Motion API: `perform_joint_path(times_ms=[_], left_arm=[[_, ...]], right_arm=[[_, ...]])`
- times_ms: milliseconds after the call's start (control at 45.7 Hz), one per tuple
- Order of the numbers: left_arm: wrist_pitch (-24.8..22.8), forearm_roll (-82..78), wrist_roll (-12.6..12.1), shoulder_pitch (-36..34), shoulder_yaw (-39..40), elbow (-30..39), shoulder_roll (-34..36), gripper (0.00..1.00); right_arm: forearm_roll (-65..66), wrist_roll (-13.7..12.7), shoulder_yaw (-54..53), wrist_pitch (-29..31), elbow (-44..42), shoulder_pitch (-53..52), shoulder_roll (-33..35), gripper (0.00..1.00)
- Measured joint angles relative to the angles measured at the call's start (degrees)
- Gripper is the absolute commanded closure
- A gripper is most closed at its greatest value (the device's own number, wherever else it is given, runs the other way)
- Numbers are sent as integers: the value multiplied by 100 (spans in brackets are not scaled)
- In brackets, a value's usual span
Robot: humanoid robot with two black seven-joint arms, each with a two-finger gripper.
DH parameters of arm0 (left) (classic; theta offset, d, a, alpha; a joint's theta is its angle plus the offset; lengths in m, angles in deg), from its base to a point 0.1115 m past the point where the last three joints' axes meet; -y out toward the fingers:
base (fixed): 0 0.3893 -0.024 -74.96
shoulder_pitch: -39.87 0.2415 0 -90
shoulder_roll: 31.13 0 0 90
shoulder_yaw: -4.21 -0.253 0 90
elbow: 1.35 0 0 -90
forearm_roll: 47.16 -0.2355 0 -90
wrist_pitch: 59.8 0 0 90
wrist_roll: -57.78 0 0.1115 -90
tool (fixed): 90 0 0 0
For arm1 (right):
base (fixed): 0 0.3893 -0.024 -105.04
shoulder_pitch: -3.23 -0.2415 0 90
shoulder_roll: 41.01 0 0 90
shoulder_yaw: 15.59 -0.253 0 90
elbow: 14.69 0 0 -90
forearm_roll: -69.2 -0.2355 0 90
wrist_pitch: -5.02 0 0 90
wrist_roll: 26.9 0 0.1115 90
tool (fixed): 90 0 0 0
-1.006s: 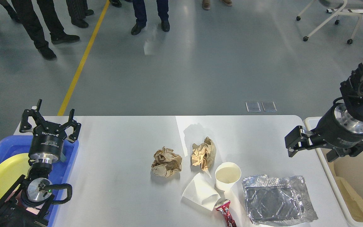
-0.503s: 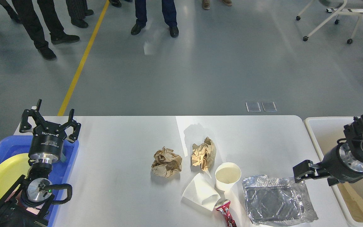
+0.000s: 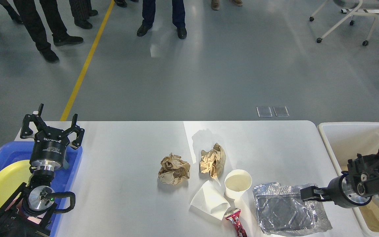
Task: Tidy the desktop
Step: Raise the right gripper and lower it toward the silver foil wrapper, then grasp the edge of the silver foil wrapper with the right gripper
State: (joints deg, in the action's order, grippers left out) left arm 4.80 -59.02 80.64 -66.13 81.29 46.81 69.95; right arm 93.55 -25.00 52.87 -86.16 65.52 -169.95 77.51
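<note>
Right pincer (image 3: 304, 193) pointed down, low over the foil tray's (image 3: 285, 214) far right corner, its spread unclear; left pincer (image 3: 52, 127) pointed forward, fingers spread, above the blue tray (image 3: 74, 157) beside the table (image 3: 127, 184).

**White desktop and its litter**

The desktop (image 3: 127, 158) is white and matte, with rounded corners. On it lie two crumpled brown paper balls (image 3: 174, 169) (image 3: 213, 160), side by side near the middle. Nearer the front stand an upright paper cup (image 3: 238, 183), a folded white napkin (image 3: 210, 200), a red wrapper (image 3: 236, 223) and a foil tray (image 3: 286, 209).
</note>
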Motion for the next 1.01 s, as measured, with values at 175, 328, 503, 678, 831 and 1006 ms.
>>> perform_joint_path(times_ms=[175, 328, 503, 678, 831, 1006], left_arm=[[0, 0, 0, 0, 0, 0, 0, 4], [0, 0, 0, 0, 0, 0, 0, 4], [0, 0, 0, -1, 0, 0, 0, 4], [0, -1, 0, -4, 0, 0, 0, 4], [0, -1, 0, -6, 0, 0, 0, 4], [0, -1, 0, -6, 0, 0, 0, 4]], right_arm=[[16, -7, 0, -159, -432, 473, -296, 1], [17, -8, -4, -205, -844, 820, -364, 6], [-23, -11, -42, -225, -1031, 996, -373, 11], [-70, -15, -87, -226, -1177, 1100, -373, 14], [-95, -15, -153, -226, -1193, 1145, -373, 32], [-110, -15, -165, -226, -1193, 1192, -374, 44]])
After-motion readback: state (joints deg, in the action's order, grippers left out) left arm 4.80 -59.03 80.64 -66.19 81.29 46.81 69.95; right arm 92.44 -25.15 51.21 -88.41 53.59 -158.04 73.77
